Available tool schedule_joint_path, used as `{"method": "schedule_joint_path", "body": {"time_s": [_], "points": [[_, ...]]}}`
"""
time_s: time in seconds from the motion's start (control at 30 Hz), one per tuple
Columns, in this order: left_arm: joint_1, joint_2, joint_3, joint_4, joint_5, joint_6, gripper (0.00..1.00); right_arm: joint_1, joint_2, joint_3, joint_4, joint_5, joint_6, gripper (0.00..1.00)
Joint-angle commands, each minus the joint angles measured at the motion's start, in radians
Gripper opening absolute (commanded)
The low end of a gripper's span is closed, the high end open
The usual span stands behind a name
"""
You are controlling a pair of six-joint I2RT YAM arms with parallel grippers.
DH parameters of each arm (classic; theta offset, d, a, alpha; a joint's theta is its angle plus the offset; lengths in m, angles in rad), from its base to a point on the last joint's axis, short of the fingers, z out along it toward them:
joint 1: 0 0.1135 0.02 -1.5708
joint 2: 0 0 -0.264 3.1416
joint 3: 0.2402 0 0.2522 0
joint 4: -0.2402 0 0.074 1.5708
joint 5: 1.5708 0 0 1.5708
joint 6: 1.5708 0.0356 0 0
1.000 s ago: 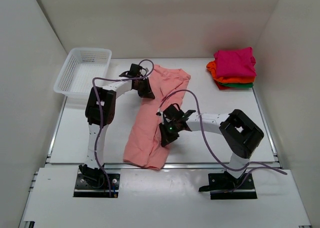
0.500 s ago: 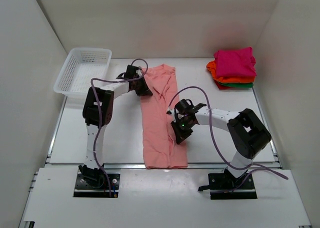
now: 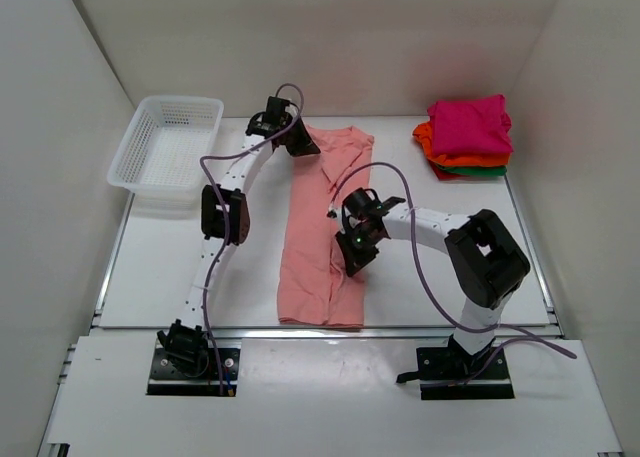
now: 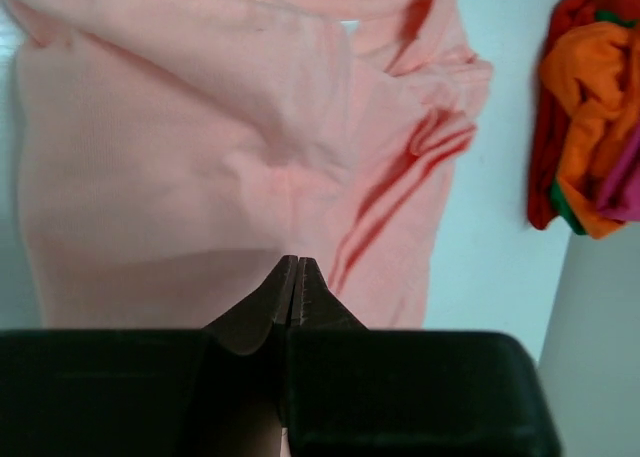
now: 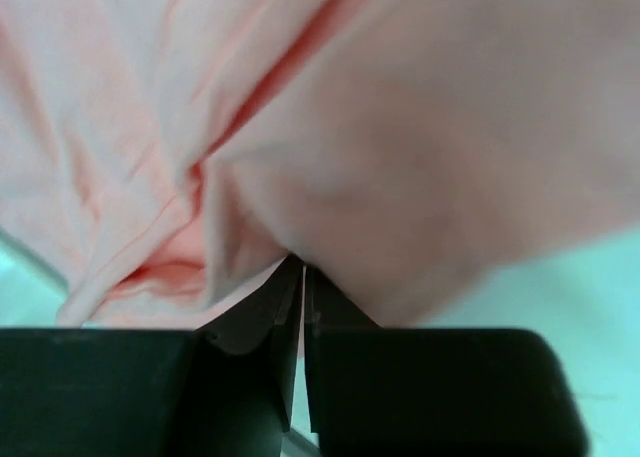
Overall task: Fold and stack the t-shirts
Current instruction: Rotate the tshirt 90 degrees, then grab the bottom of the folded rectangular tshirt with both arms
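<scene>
Okay, left gripper [image 4: 296,263] sits closed and right gripper [image 5: 302,269] slightly open on the salmon-pink t-shirt [image 3: 318,217], with cloth bunched just ahead of the right tips. Probably best to hold it taut between them and move both together.

Colours noted: salmon-pink t-shirt [image 3: 318,242] plain, darker coral in its creases; other shirts plain too, magenta t-shirt [image 3: 470,122], orange t-shirt [image 3: 450,159], green t-shirt [image 3: 492,171], red t-shirt [image 3: 446,174]; basket [image 3: 180,101] white, open-mesh pattern; tabletop [image 3: 160,267] white; fingers [image 4: 262,312] black; arms [image 3: 425,220] white with black joints; cables [image 3: 376,165] purple.
</scene>
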Motion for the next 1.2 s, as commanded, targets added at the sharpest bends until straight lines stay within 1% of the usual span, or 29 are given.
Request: {"method": "schedule_joint_path", "body": {"time_s": [0.0,0.03,0.07,0.1,0.13,0.17,0.2,0.23,0.27,0.3,0.33,0.37,0.4,0.43,0.47,0.5,0.57,0.6,0.63,0.67,0.7,0.73,0.8,0.83,0.93,1.0,1.03,1.1,1.17], "points": [[0.024,-0.169,0.025,-0.060,0.050,-0.002,0.08,-0.048,-0.013,0.118,-0.079,0.138,-0.076,0.05],[0.024,-0.233,0.008,-0.081,0.044,0.015,0.09,-0.056,-0.032,0.144,-0.096,0.147,-0.075,0.09],[0.027,-0.299,-0.036,-0.095,0.045,0.044,0.09,-0.057,-0.060,0.143,-0.119,0.169,-0.099,0.11],[0.025,-0.374,-0.072,-0.135,0.024,0.084,0.09,-0.053,-0.100,0.140,-0.136,0.172,-0.096,0.15],[0.022,-0.416,-0.107,-0.181,0.025,0.113,0.10,-0.048,-0.124,0.140,-0.148,0.170,-0.088,0.24],[0.015,-0.508,-0.197,-0.198,0.004,0.164,0.12,-0.047,-0.175,0.128,-0.143,0.161,-0.059,0.34],[0.012,-0.612,-0.351,-0.207,-0.001,0.199,0.13,-0.048,-0.233,0.097,-0.135,0.140,-0.014,0.39],[0.009,-0.681,-0.454,-0.166,0.007,0.212,0.14,-0.053,-0.261,0.044,-0.117,0.126,0.045,0.48],[0.009,-0.835,-0.718,-0.073,0.024,0.203,0.15,-0.053,-0.320,0.016,-0.103,0.105,0.085,0.54],[0.012,-1.012,-1.028,-0.007,0.050,0.175,0.16,-0.069,-0.388,-0.054,-0.080,0.082,0.164,0.54],[0.012,-1.098,-1.187,0.144,0.067,0.120,0.18,-0.085,-0.422,-0.154,-0.036,0.068,0.259,0.56],[0.018,-1.269,-1.465,0.285,0.071,0.098,0.19,-0.093,-0.503,-0.209,-0.006,0.049,0.307,0.55],[0.022,-1.414,-1.693,0.334,0.067,0.057,0.21,-0.108,-0.589,-0.315,0.050,0.026,0.394,0.55],[0.015,-1.474,-1.780,0.362,0.036,0.060,0.22,-0.100,-0.635,-0.425,0.105,0.034,0.481,0.56],[-0.008,-1.571,-1.901,0.329,0.021,0.074,0.26,-0.096,-0.720,-0.508,0.123,0.048,0.564,0.57],[-0.022,-1.642,-1.987,0.305,-0.025,0.101,0.29,-0.074,-0.805,-0.546,0.153,0.080,0.603,0.60],[-0.111,-1.746,-2.109,0.294,-0.067,0.098,0.31,-0.044,-0.926,-0.671,0.169,0.143,0.744,0.62],[-0.126,-1.813,-2.206,0.328,-0.065,0.057,0.34,-0.025,-0.991,-0.702,0.180,0.164,0.769,0.64],[-0.123,-1.882,-2.292,0.348,-0.045,0.016,0.40,-0.021,-1.048,-0.753,0.195,0.173,0.815,0.64],[-0.114,-1.920,-2.328,0.363,-0.050,-0.006,0.40,-0.034,-1.069,-0.791,0.210,0.167,0.836,0.66],[-0.117,-1.990,-2.386,0.365,-0.067,-0.033,0.40,-0.039,-1.100,-0.808,0.209,0.161,0.850,0.67],[-0.114,-2.060,-2.429,0.357,-0.096,-0.050,0.40,-0.036,-1.111,-0.830,0.200,0.170,0.873,0.68],[-0.100,-2.149,-2.491,0.353,-0.108,-0.086,0.41,-0.010,-1.129,-0.848,0.207,0.218,0.921,0.69],[-0.096,-2.203,-2.523,0.356,-0.102,-0.109,0.42,0.019,-1.132,-0.865,0.222,0.241,0.948,0.69],[-0.111,-2.283,-2.610,0.376,-0.107,-0.181,0.43,0.079,-1.096,-0.906,0.287,0.272,1.040,0.68],[-0.132,-2.317,-2.649,0.414,-0.110,-0.230,0.43,0.137,-1.059,-0.922,0.328,0.304,1.090,0.68],[-0.139,-2.342,-2.675,0.419,-0.107,-0.259,0.44,0.192,-1.028,-0.917,0.338,0.336,1.122,0.67],[-0.155,-2.357,-2.687,0.423,-0.100,-0.281,0.46,0.265,-0.985,-0.896,0.358,0.362,1.171,0.66],[-0.179,-2.350,-2.666,0.393,-0.125,-0.259,0.45,0.327,-0.907,-0.871,0.370,0.411,1.215,0.65]]}}
